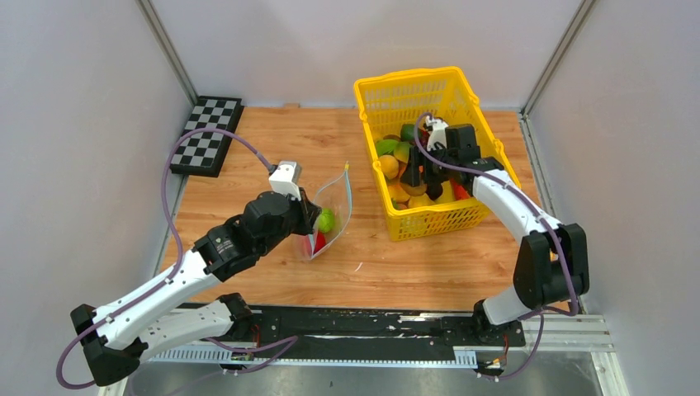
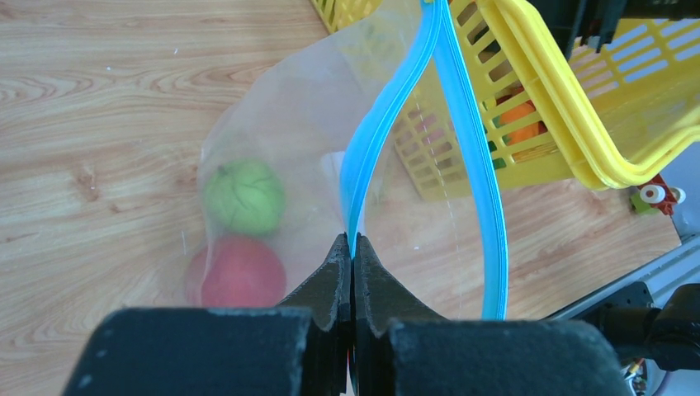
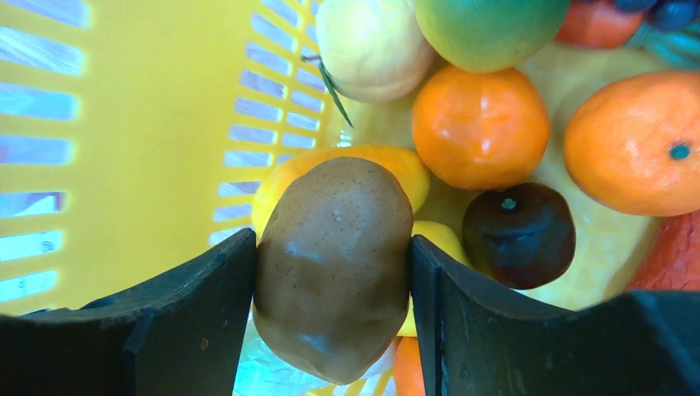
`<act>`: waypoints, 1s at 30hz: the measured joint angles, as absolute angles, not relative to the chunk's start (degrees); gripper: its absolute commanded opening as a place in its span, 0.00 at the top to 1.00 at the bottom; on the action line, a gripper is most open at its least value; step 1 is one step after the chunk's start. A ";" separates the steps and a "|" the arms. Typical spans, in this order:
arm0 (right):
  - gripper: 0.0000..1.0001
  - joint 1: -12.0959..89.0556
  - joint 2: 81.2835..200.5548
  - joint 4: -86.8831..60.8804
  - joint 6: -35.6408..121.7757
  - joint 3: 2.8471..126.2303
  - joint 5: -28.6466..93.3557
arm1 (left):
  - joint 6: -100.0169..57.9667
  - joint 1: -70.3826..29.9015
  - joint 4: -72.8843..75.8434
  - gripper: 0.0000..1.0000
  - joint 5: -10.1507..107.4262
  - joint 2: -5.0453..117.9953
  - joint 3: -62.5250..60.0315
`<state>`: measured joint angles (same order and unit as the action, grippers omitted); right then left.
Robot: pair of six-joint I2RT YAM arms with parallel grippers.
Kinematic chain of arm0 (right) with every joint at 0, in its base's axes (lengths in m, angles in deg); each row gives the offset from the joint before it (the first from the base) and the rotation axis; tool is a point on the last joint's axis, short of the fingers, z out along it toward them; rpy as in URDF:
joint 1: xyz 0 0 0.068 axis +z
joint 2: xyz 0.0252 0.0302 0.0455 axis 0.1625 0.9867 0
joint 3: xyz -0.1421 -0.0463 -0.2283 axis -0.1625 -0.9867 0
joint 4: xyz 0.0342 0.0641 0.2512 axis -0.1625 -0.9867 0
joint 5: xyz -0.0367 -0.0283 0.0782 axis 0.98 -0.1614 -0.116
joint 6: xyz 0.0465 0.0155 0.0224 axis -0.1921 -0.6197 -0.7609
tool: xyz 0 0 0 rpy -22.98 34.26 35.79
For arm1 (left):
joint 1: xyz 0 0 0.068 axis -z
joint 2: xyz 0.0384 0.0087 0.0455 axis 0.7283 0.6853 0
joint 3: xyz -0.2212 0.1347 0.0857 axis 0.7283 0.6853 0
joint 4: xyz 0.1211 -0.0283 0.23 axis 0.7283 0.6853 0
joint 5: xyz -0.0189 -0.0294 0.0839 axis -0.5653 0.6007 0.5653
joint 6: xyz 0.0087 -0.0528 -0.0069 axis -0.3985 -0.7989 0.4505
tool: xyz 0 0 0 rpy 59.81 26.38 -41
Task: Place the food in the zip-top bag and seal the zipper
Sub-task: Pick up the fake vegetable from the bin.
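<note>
About midway between the table's [image 1: 272,132] front and back edges, left of its middle, my left pincer [image 2: 352,247] was pressed tight together, pinching one lip of the zipper [image 2: 390,107]. The teal-blue strip ran straight out from between my fingertips. Its other lip bowed away to the right in my wrist view, so the mouth stood parted and the two lips met again only at the far end.

The zip-top bag [image 2: 281,124] hung from that pinch and reached down to the wood just beyond my left pincer, towards the table's middle. Through its clear wall I saw a green fruit [image 2: 244,196] and a red fruit [image 2: 239,272] touching each other at the bottom, to the left of my fingertips and a little past them. The bag was near the yellow basket [image 1: 413,87] but apart from it.

Further back, on the right half of the table and reaching to its far edge, the basket held a heap of fruit. My right pincer [image 3: 333,247] was down inside it, spread wide around a brown speckled fruit [image 3: 330,313], with a finger pressed against each of its sides. Two orange fruits and a small dark one lay just beyond, and a pale yellow one further off.

At the far left corner lay a black-and-white checkerboard [image 1: 206,136].
</note>
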<state>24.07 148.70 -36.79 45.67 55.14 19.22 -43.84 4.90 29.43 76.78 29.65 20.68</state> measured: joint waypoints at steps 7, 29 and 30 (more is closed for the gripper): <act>0.45 24.12 143.93 -33.86 43.69 54.66 18.08 | -44.12 4.92 29.39 1.00 76.47 29.67 20.73; 0.46 24.12 125.57 -22.43 36.47 48.04 13.54 | -44.10 4.92 28.95 1.00 76.41 29.95 20.73; 0.47 24.12 125.40 -21.47 36.43 47.93 11.46 | -44.10 4.92 28.86 1.00 76.25 30.10 20.73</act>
